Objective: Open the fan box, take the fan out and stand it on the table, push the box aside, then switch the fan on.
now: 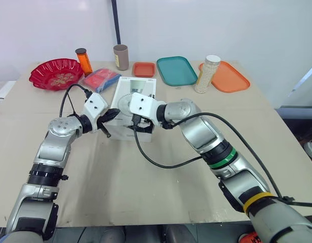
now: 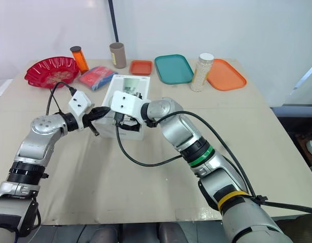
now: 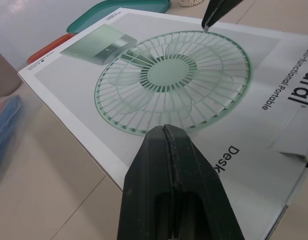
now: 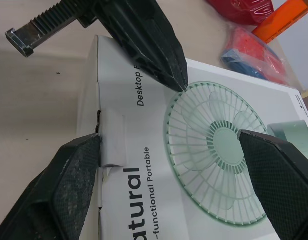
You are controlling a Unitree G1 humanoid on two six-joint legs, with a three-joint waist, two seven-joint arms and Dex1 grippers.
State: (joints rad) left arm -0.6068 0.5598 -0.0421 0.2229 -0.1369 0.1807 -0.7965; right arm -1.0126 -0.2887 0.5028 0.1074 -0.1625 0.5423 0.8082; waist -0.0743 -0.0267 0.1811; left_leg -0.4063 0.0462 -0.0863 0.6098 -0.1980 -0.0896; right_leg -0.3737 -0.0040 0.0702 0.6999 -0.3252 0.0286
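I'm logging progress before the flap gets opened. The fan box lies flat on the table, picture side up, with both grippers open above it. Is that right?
Not quite. The left gripper is shut, not open, as the left wrist view shows. The right gripper is open above the fan box, which lies flat on the table, picture side up.

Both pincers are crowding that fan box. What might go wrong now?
The left pincer, shut, and the open right pincer sit close over the box; they might collide. Neither grips the box, so prying at its flap might just slide it into the red tray.
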